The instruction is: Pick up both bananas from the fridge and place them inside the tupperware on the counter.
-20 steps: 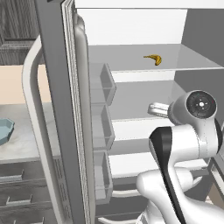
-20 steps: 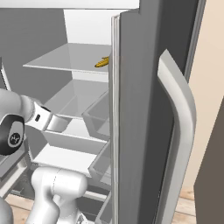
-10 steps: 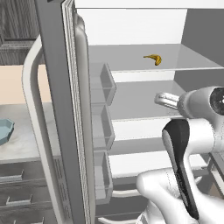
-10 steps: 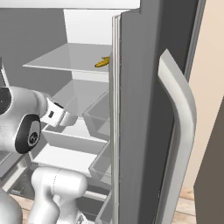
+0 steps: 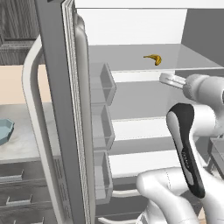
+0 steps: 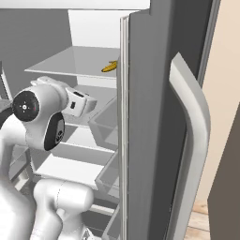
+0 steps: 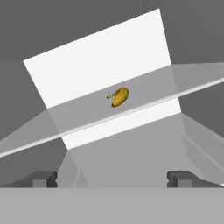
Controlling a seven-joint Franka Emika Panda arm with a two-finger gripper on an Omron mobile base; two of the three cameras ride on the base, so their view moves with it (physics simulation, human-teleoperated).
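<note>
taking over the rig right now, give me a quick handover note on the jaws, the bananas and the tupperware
Gripper: jaws open, empty, aimed into the open grey fridge, below and short of the upper shelf.
One small curved yellow banana lies on that upper grey shelf, untouched; I can't spot a second banana.
Shallow light blue tupperware sits on the light grey marbled counter left of the fridge door; what shows of it holds nothing.
Done: fridge opened, arm reaching in.
Left: grasp and carry over both bananas.
</note>
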